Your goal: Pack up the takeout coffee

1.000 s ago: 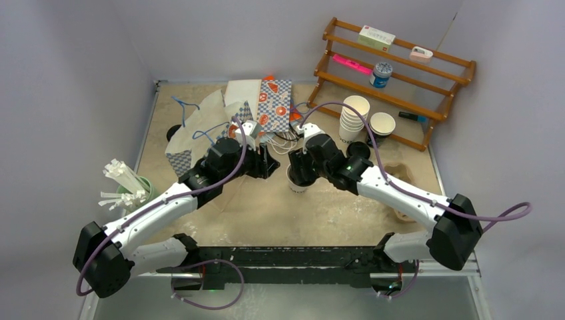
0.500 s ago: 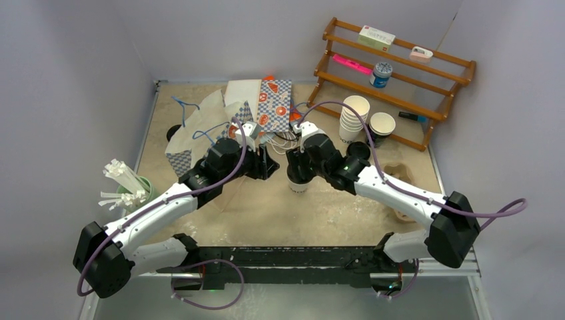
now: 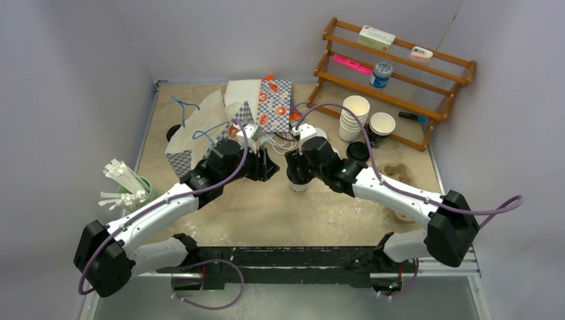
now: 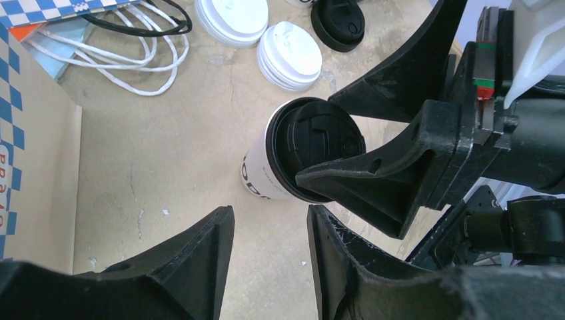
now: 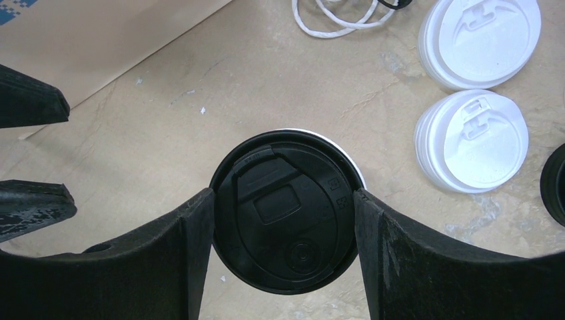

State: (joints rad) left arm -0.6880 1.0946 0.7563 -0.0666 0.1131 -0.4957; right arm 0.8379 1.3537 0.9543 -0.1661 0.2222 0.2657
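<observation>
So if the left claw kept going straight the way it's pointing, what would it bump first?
Probably the coffee cup, standing just ahead of the open left claw and gripped by the right claw. Depth is hard to judge, so it may only graze the cup's side.

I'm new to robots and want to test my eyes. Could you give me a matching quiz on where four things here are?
1 black-lidded coffee cup
2 loose white lids
3 stack of lidless cups
4 white straws

A in the green holder
B by the wooden rack
C between the right gripper fingers
D flat on the table

Pairs: 1-C, 2-D, 3-B, 4-A.
</observation>
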